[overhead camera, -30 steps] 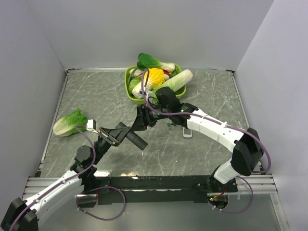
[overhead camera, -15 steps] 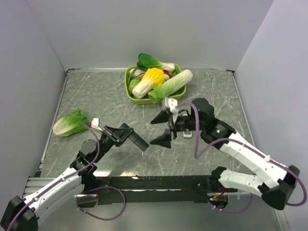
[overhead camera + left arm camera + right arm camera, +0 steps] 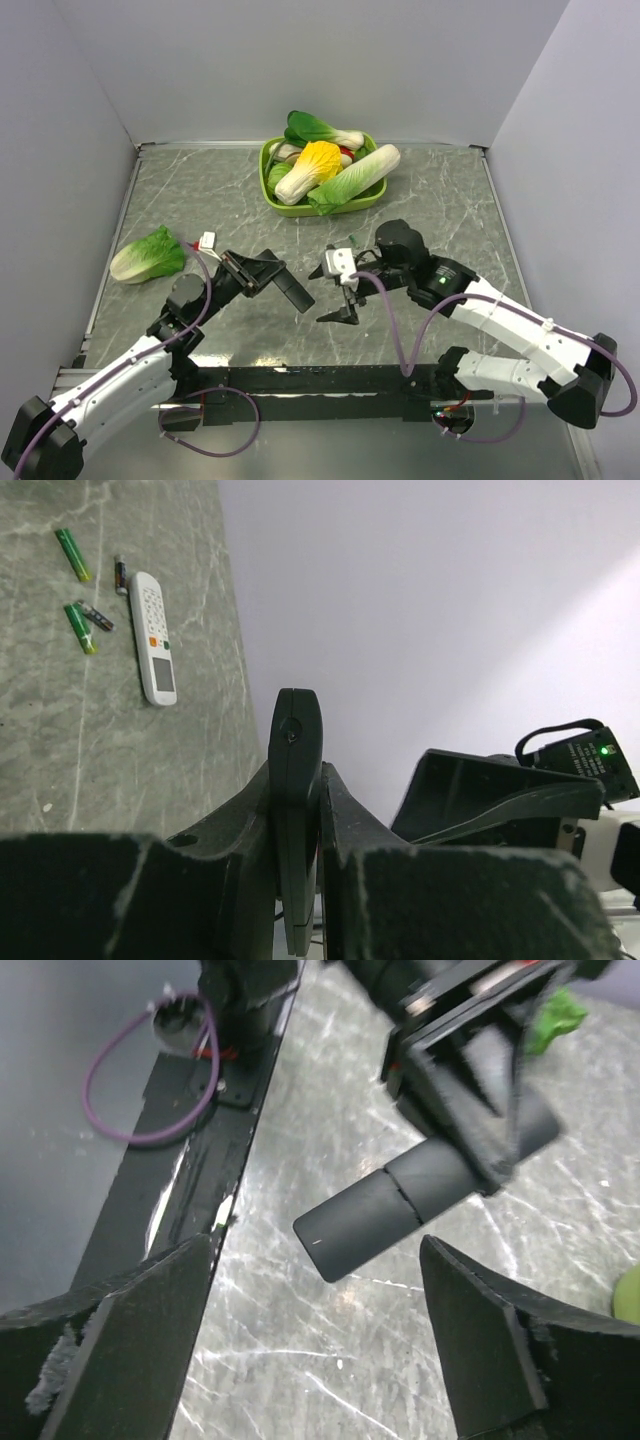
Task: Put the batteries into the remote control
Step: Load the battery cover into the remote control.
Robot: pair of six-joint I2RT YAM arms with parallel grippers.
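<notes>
My left gripper (image 3: 262, 272) is shut on the remote control (image 3: 290, 290), a slim black bar held off the table with its free end pointing at the right arm. In the left wrist view the remote control (image 3: 295, 730) stands edge-on between the fingers of the left gripper (image 3: 297, 785). My right gripper (image 3: 332, 292) is open, and the remote's end (image 3: 365, 1222) lies just ahead of the gap in the right gripper (image 3: 315, 1260), untouched. A seam crosses the remote's body. Several batteries (image 3: 80, 627), green and dark, lie on the table.
A white remote with buttons (image 3: 155, 637) lies beside the batteries; the right arm covers it in the top view. A green bowl (image 3: 268, 152) heaped with toy vegetables stands at the back. A loose cabbage (image 3: 148, 253) lies at the left. Walls enclose the table.
The right gripper let go of the black remote, opened and pulled back toward the near side. The left gripper shifted slightly right with the remote still in it.
</notes>
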